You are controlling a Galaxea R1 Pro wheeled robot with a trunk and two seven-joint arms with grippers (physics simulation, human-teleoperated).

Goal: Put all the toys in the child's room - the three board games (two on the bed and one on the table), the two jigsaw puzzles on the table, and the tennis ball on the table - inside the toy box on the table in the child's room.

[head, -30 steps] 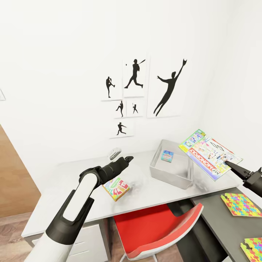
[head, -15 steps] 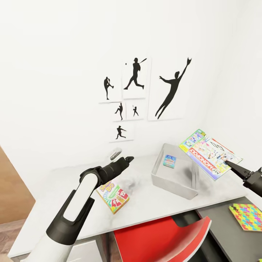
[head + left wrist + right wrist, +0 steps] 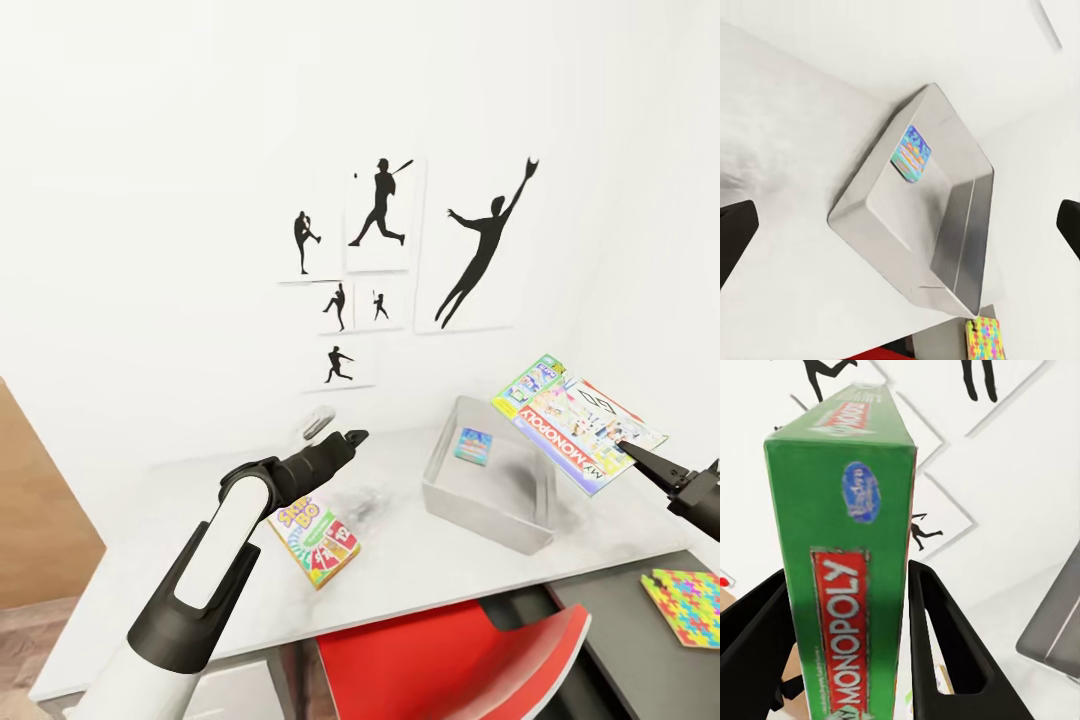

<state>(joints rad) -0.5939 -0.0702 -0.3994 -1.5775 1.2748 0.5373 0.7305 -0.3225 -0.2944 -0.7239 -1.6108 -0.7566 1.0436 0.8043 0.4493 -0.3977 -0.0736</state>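
Right pincer clamps the MONOPOLY box aloft beside the toy box, ready for dropping in; left pincer gapes empty.

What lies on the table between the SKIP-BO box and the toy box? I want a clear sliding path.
In the head view, bare tabletop separates the SKIP-BO box from the toy box.

- The toy box looks like smooth brushed metal with a soft sheen.
- The table top is pale and faintly glossy.
- The MONOPOLY box is printed card.
- The claw fingers look matt black plastic.
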